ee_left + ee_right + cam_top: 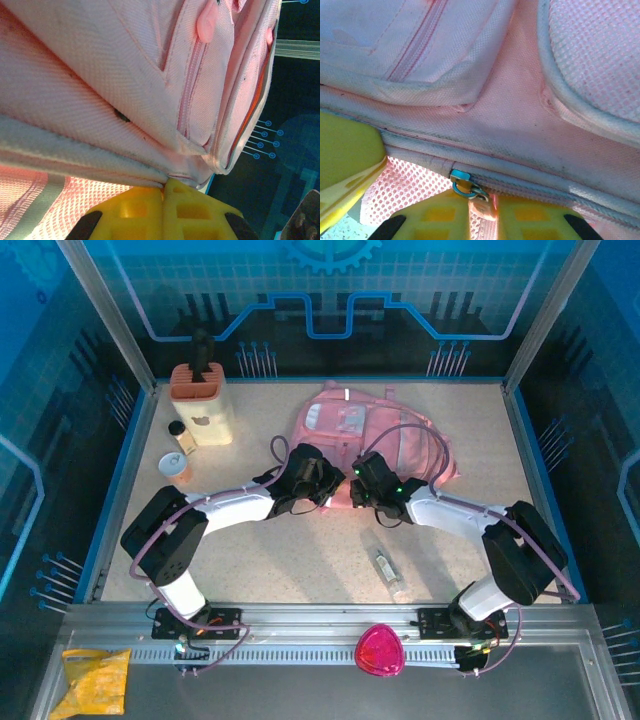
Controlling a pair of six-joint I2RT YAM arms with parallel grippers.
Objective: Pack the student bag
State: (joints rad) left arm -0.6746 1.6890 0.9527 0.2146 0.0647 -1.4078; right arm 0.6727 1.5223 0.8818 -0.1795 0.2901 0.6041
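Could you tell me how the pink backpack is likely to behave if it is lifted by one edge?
The backpack will probably sag: its fabric folds where the left fingers pinch it. It looks flat, so likely light. Pulling the zip pull between the right fingers may drag the whole backpack.

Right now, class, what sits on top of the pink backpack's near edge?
Both grippers: the left gripper pinches a seam of the student bag, the right gripper is open around the zip pull. They cover that edge from above; the bag's inside is hidden.
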